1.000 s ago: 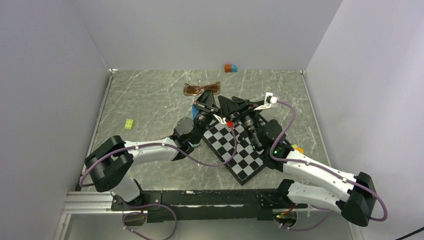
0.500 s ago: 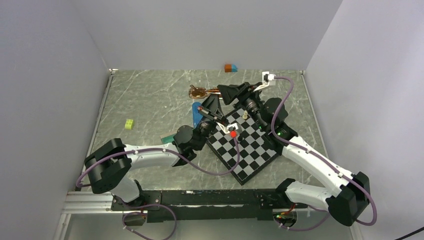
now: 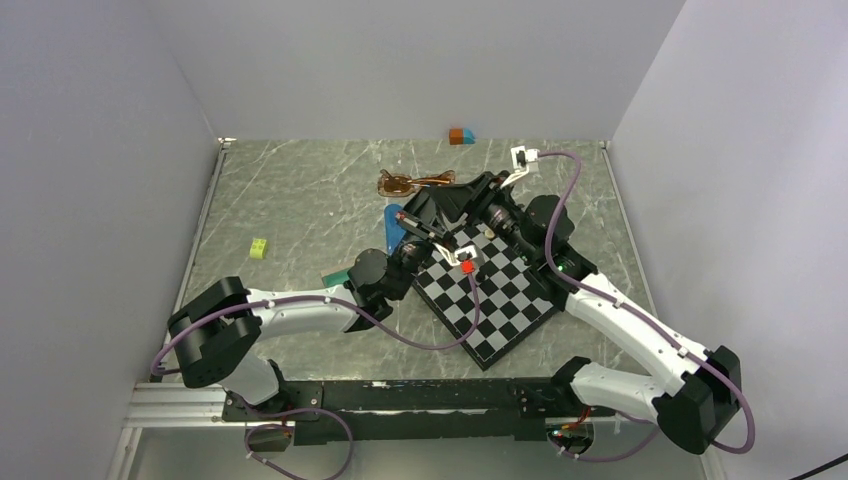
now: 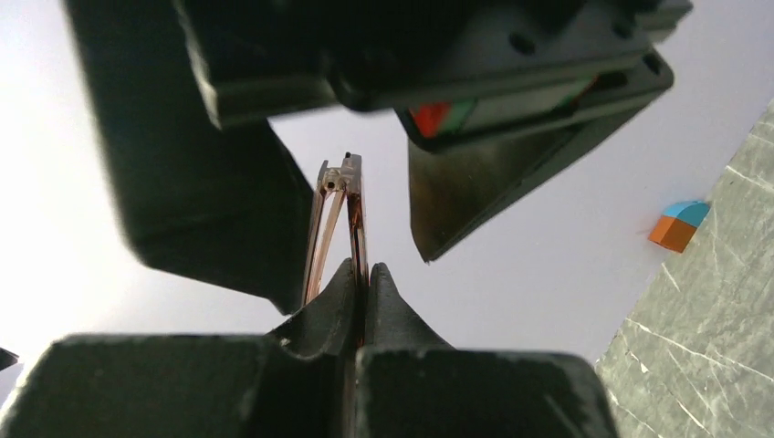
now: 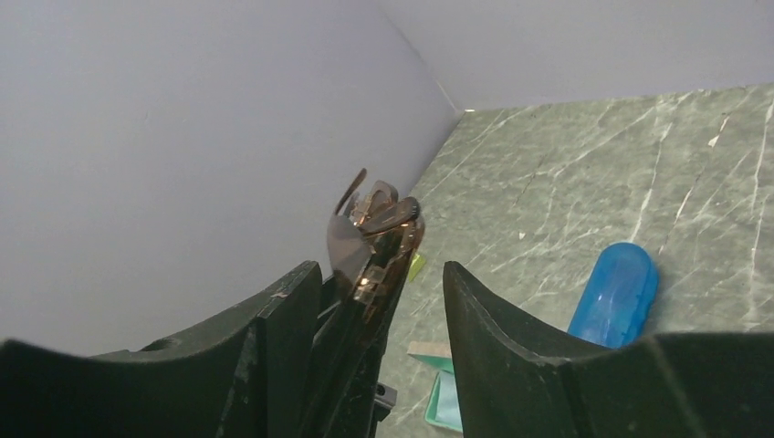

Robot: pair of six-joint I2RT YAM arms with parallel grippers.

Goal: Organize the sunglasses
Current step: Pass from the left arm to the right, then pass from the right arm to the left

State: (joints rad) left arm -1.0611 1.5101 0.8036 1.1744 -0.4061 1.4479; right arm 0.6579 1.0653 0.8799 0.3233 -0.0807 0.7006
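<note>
- Pinched shut, the left end effector [image 4: 367, 274] grips the thin frame of the brown sunglasses [image 4: 351, 219]. It holds them edge-up above the far middle of the tabletop [image 3: 300, 200], probably to present them to the other arm.
- One finger on each side, the right end effector [image 5: 379, 271] straddles the same pair with its jaws apart. It looks set for a handover or a temple fold.
- The blue case [image 5: 616, 292] lies below, beside the chessboard [image 3: 500, 300].

One pair of brown sunglasses [image 3: 398, 184], one blue case [image 3: 392, 235], one chequered board [image 3: 500, 295], one flat teal piece [image 3: 338, 275], one lime block [image 3: 259, 248], one orange block [image 3: 456, 136], one blue block [image 3: 468, 136] (three blocks in all).
</note>
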